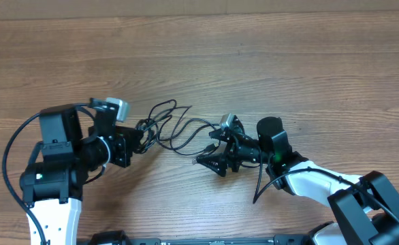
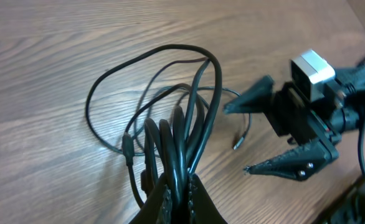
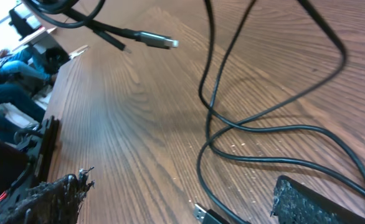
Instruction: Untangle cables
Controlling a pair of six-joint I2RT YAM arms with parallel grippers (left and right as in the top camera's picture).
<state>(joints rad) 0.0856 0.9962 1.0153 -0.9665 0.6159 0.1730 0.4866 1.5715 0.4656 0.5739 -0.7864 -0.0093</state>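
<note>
- I see one tangled bunch of thin black cables in the middle of the frame. I cannot count the cords.
- My left gripper is squeezed tight on the bunch's left end.
- My right gripper is wide open and holds nothing, just right of the bunch.
- One loose plug lies near its tips.
- Only part of the bunch sits on one wooden table.
</note>
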